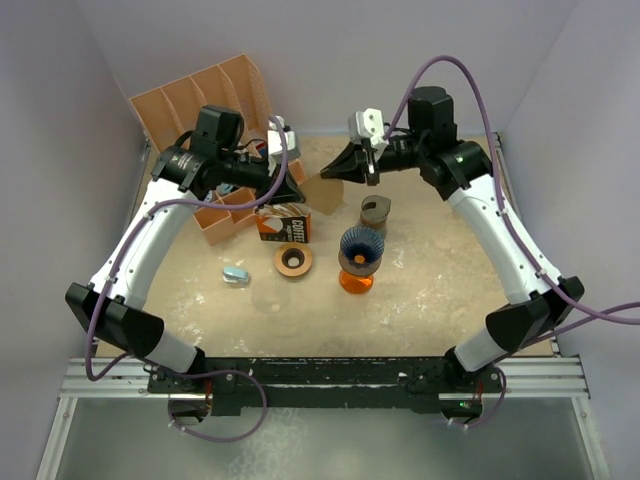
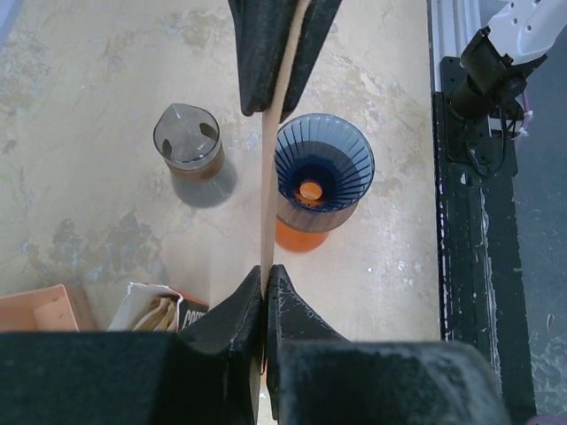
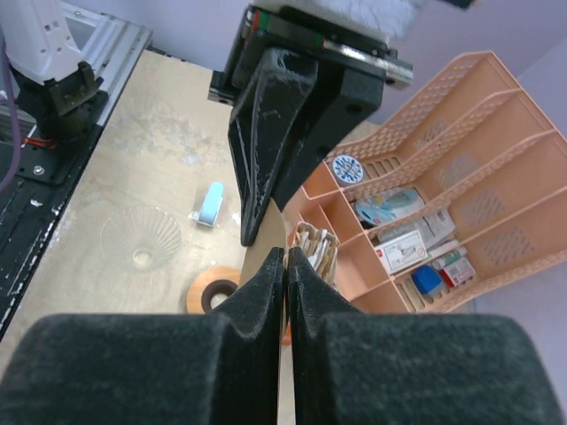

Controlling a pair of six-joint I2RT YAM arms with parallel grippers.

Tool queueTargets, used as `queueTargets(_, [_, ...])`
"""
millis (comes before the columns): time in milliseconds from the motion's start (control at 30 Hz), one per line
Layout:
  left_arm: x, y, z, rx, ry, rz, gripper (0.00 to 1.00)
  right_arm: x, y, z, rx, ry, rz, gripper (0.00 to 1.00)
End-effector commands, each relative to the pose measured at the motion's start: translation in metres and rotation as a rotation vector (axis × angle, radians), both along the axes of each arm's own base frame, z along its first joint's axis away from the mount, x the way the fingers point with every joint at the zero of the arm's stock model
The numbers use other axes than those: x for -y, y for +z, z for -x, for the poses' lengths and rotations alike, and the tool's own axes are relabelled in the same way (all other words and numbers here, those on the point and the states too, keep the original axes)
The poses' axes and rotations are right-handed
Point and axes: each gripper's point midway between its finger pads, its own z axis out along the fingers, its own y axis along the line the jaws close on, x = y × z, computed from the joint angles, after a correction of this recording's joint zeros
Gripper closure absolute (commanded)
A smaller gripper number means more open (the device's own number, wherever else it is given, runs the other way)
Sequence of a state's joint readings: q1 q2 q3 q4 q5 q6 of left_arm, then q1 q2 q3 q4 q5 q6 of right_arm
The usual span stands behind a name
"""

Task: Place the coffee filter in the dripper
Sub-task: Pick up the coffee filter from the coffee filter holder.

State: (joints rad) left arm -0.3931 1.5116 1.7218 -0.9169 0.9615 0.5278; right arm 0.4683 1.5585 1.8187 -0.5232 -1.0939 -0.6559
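1. The coffee filter [image 2: 270,177] hangs in the air above the middle of the table [image 1: 450,280]; from the left wrist it shows edge-on, as a thin tan sheet
2. The left jaws are closed on one edge of the filter and pinch the paper flat between them
3. The right jaws are closed on the opposite edge, so the two pairs of jaws face each other with the paper held between them
4. The dripper [image 1: 360,250], dark blue and ribbed, stands upright on an orange base on the table, lower than the filter and toward the near side; the filter is not in it
5. Just behind the dripper stands a small grey cup [image 1: 375,212] with a brown band
6. To the left of the dripper lies a brown ring [image 1: 293,261], and further left a small pale blue object [image 1: 236,274] and a clear glass cone [image 3: 140,239]
7. A printed box [image 1: 283,225] with paper filters stands beside the orange organizer [image 1: 205,95], which fills the far left corner
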Motion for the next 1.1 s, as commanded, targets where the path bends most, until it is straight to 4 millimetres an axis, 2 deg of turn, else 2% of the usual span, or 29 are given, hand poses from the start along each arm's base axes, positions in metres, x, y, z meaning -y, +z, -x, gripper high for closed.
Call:
queueTargets(0, [0.007,0.031,-0.001,0.043,-0.010,0.085,1.00,0.011,0.029,0.008,0.034,-0.015,-0.069,0.93])
queueTargets(67, [0.009,0.034,-0.003,0.028,0.003,0.101,1.00,0.013,0.030,0.008,0.031,-0.024,-0.075,1.00])
queueTargets(200, [0.010,0.036,-0.002,0.017,-0.003,0.117,1.00,0.015,0.031,0.007,0.020,-0.030,-0.081,1.00])
queueTargets(433, [0.007,0.023,0.016,0.076,-0.139,0.102,1.00,0.017,0.029,0.007,0.014,-0.032,-0.080,1.00])
queueTargets(633, [0.007,0.022,0.016,0.093,-0.155,0.095,1.00,0.017,0.031,0.008,0.018,-0.032,-0.089,1.00])
queueTargets(667, [0.006,0.021,0.016,0.101,-0.163,0.090,0.96,0.018,0.031,0.008,0.021,-0.038,-0.090,1.00])
queueTargets(767, [0.000,0.015,0.017,0.175,-0.195,0.042,0.89,0.023,0.033,0.009,0.031,-0.052,-0.094,1.00])
queueTargets(967, [-0.010,0.007,0.019,0.286,-0.253,-0.036,0.98,0.031,0.038,0.017,0.053,-0.061,-0.098,1.00])
queueTargets(1067, [-0.013,0.007,0.020,0.350,-0.287,-0.058,0.92,0.033,0.037,0.022,0.061,-0.053,-0.096,1.00])
